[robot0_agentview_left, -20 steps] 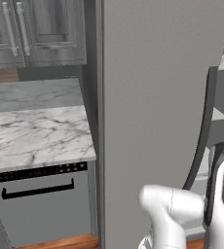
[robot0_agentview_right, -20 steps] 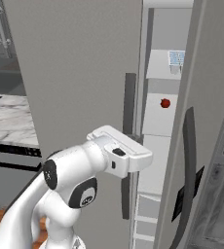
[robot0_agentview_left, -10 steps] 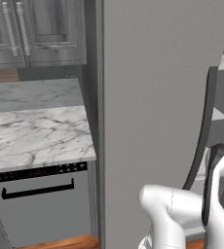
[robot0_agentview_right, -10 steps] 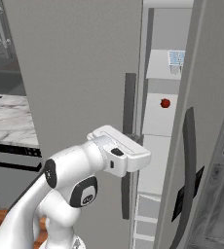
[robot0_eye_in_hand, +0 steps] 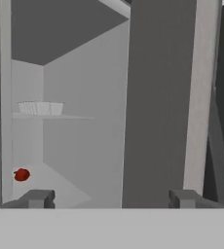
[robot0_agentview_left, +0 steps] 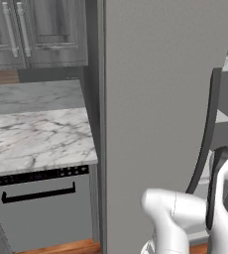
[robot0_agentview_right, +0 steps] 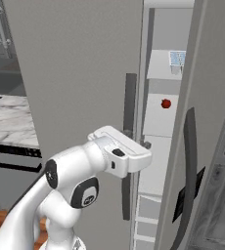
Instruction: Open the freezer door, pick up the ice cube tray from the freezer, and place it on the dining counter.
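The freezer door [robot0_agentview_right: 217, 97], matte grey with a dark curved handle [robot0_agentview_right: 189, 161], stands swung open at the right. In the hand view its inner face [robot0_eye_in_hand: 158, 107] fills the right half. The pale ice cube tray [robot0_agentview_right: 177, 59] sits on an upper shelf inside, also seen as a gridded tray [robot0_eye_in_hand: 41, 108]. My gripper [robot0_agentview_right: 146, 145] hovers in front of the gap between the two tall doors. It is open, with its fingertips [robot0_eye_in_hand: 38, 198] far apart and nothing between them [robot0_eye_in_hand: 111, 198]. The dining counter is out of view.
A second tall grey door [robot0_agentview_left: 155, 99] with a straight dark handle [robot0_agentview_right: 129, 112] stands just left of my hand. A small red object [robot0_agentview_right: 166, 103] lies on a lower freezer shelf. Further left are a marble worktop [robot0_agentview_left: 36, 139] and a dishwasher [robot0_agentview_left: 41, 208].
The jaws have gone from shut to wide open. The hand and both doors stay where they were.
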Controlling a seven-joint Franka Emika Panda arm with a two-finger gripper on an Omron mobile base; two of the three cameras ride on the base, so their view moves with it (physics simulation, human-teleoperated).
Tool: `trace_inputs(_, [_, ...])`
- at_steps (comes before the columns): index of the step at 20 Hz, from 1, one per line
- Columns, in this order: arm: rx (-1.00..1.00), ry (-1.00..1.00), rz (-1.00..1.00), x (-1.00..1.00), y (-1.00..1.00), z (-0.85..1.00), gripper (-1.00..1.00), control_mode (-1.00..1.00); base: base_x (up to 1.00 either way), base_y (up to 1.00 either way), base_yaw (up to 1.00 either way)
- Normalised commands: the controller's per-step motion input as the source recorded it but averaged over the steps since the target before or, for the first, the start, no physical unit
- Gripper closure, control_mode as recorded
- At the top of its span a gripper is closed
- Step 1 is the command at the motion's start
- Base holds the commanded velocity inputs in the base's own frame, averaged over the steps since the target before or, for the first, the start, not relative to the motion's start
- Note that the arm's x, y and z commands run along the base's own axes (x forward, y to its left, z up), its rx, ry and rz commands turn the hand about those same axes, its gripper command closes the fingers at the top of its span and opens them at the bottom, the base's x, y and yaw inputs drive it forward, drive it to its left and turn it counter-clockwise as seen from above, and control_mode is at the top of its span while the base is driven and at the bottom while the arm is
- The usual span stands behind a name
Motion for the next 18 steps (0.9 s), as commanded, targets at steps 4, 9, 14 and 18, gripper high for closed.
trace_inputs(4, [0.0, 0.0, -0.13, 0.34, -0.41, 0.0, -1.0, -1.0, 0.0, 0.0, 0.0])
trace_inputs(9, [0.0, 0.0, -0.16, 0.44, -0.33, 0.0, -1.0, -1.0, 0.0, 0.0, 0.0])
trace_inputs(14, [0.0, 0.0, -0.18, 0.37, -0.06, 0.0, -1.0, -1.0, 0.0, 0.0, 0.0])
trace_inputs(18, [0.0, -0.02, -0.23, 0.29, 0.0, 0.0, -1.0, -1.0, 0.0, 0.0, 0.0])
